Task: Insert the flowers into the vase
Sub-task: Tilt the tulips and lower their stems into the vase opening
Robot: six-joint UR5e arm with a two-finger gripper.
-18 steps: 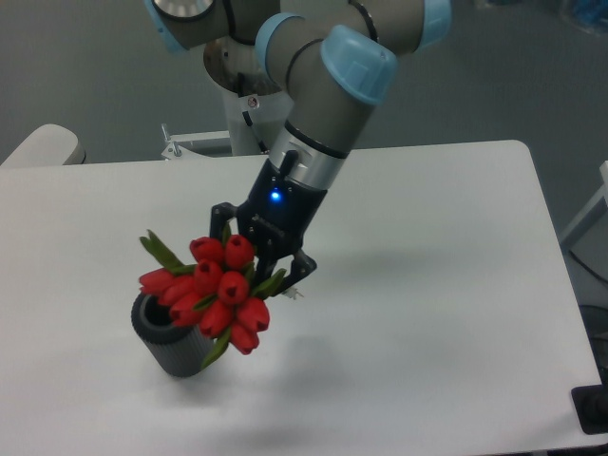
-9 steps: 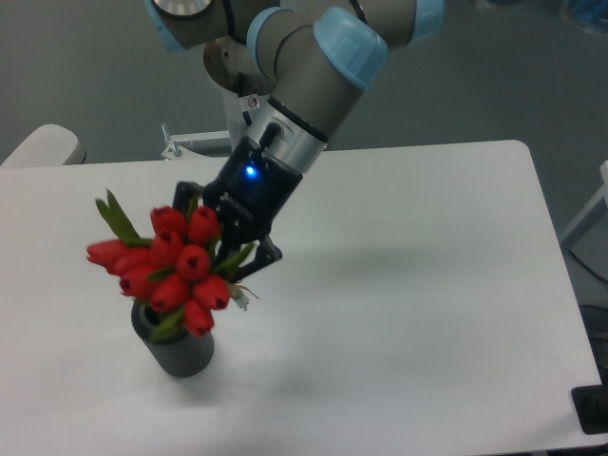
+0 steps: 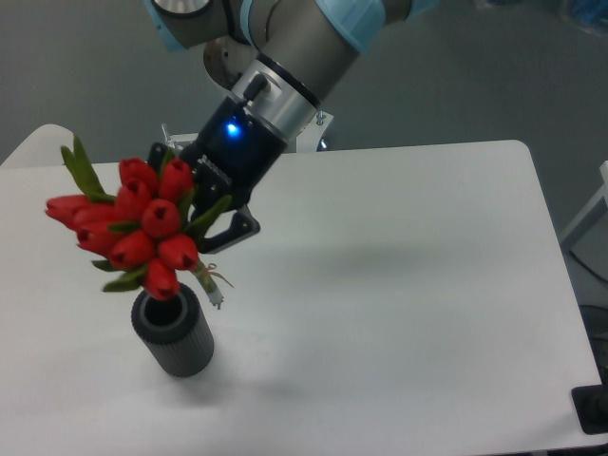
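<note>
flowers: red tulip bunch, held in the air, heads up and to the left, stem ends pointing down and to the right
vase: upright on the table, mouth open, nothing in it yet
key relation: bunch sits just above the vase, lowest bud almost over the rim; stem tips hang just right of the mouth, not over it
axis: bunch is tilted well off vertical, vase axis is vertical, so the two don't line up
gripper: closed around the stems just below the heads; fingers mostly hidden by leaves, so exact contact is hard to see
arm: comes in from the upper right, wrist angled down and left, blue light lit on the wrist
step: judged as pre-insertion, flowers lifted but not yet lined up
next move needs: swing stems to vertical and shift them left over the mouth, then go down
risk: stems catch the rim or tip the vase if lowered at this tilt
</note>
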